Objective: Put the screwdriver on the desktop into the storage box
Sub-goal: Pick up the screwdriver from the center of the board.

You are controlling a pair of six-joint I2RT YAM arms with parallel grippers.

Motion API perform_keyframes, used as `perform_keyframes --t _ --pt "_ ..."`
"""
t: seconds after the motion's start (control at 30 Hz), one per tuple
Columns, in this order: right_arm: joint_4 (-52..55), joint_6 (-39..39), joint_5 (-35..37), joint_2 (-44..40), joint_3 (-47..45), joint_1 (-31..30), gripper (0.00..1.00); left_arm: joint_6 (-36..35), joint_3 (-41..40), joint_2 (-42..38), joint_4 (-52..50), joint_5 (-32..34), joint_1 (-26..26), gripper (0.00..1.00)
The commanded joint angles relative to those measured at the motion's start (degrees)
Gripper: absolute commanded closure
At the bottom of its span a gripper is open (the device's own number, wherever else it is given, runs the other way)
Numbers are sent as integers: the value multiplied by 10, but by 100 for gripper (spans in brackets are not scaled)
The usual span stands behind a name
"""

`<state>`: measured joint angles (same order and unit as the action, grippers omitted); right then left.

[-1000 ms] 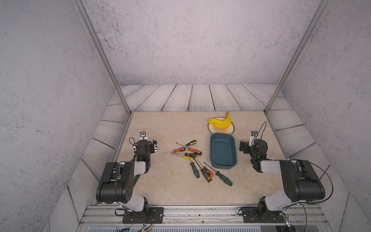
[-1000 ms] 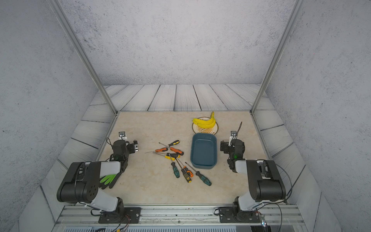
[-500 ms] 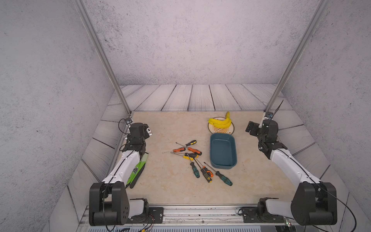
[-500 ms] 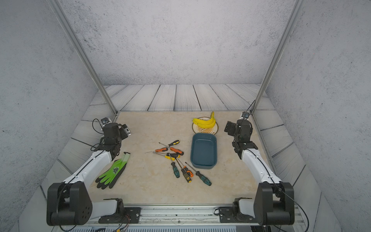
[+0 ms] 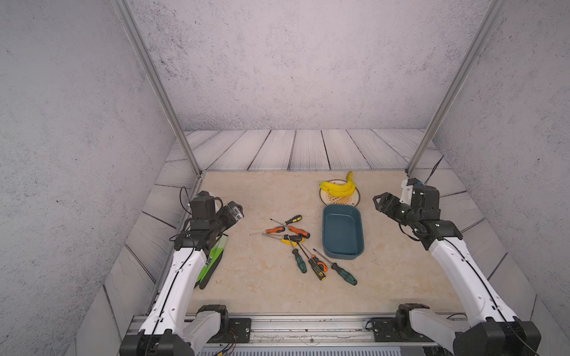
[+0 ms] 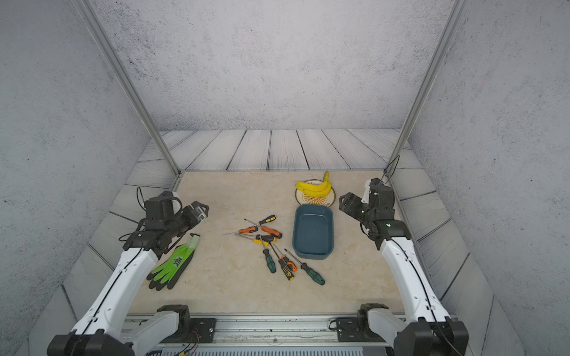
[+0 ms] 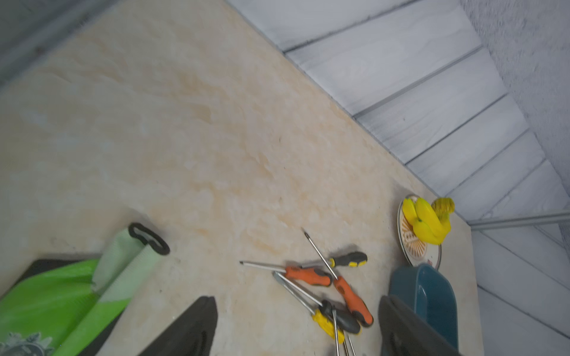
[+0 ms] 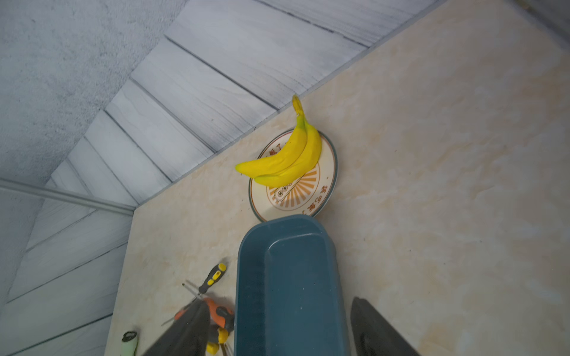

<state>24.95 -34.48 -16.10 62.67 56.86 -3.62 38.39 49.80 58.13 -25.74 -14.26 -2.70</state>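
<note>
The left end effector (image 7: pixel 296 300) hangs with its jaws apart and empty, well off to the side of the screwdrivers (image 5: pixel 296 243). The right end effector (image 8: pixel 277 302), also apart and empty, hovers near the empty storage box (image 5: pixel 342 231). The screwdrivers lie crossed in a heap on the bench (image 5: pixel 262 292) just beside the box, so lifting one could drag its neighbours or knock the box against the plate (image 5: pixel 357 202). Both wrist views cut off the heap, and in a top view the left arm hides most of the glove (image 5: pixel 212 262).
</note>
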Motion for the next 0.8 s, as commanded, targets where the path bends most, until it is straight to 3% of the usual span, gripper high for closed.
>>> perform_keyframes --t 0.0,0.07,0.47,0.77 --pt "99 15 -66 -13 -4 -25 24 -1 -25 -23 -79 -61 -30 11" --pt "128 21 -68 -22 -7 -46 24 -6 -33 -41 -102 -58 -59 1" --pt "241 29 -20 -55 -47 -172 31 32 -98 -111 -95 -92 -136 7" --pt "217 -23 43 -42 -153 -278 33 64 -135 -99 -50 -91 -182 6"
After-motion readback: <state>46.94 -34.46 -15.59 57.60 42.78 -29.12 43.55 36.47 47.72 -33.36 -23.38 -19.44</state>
